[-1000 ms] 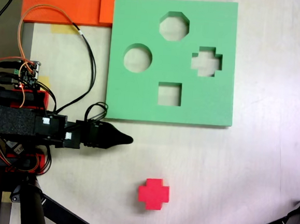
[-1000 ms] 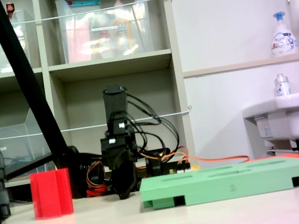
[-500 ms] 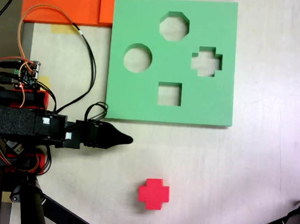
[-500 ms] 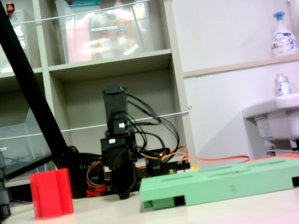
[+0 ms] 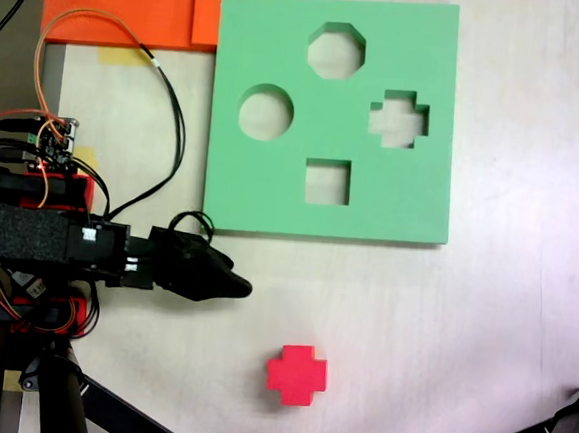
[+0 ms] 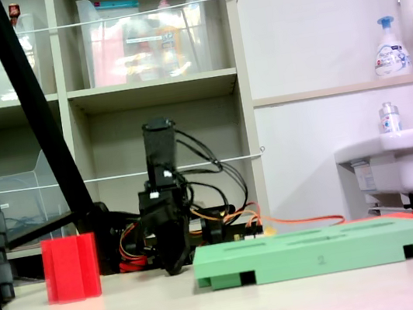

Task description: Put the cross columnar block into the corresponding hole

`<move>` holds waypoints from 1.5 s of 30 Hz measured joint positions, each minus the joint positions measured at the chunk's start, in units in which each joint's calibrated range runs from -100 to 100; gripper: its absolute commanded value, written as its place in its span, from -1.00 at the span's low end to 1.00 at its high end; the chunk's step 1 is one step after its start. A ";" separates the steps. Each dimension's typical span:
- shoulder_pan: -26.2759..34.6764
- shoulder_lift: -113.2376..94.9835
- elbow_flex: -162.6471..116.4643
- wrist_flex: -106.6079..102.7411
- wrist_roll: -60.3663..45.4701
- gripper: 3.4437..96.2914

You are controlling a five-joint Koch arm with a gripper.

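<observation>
Gripper (image 5: 236,289) lay low over the pale table (image 5: 502,324) at the first exterior view's left, black jaws drawn together to a single tip, nothing between them. Tip pointed toward that view's right, sitting just below the green foam board's (image 5: 271,190) lower edge — apart from it.

Cross columnar block (image 5: 296,374), bright red, stood on the table well apart from the gripper, toward the first exterior view's bottom and a little to its right. In the second exterior view the block (image 6: 70,268) stood upright at the left, the gripper (image 6: 175,264) between it and the board (image 6: 324,250).

Corresponding hole (image 5: 398,119) — plus-shaped — sat in the board's right half in the first exterior view, unfilled. 3 other cutouts showed: octagonal (image 5: 336,51), round (image 5: 266,112), square (image 5: 326,181). Orange foam sheet (image 5: 136,4) touched the board's upper-left corner.
</observation>
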 measured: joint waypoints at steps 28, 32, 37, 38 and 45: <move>-8.01 46.37 99.56 -91.63 24.47 0.78; -9.38 58.96 105.44 -91.73 23.83 0.99; -10.65 74.69 109.55 -91.73 22.56 0.99; -10.70 77.70 111.02 -91.73 22.42 0.99; -10.94 89.33 112.40 -89.77 22.37 0.99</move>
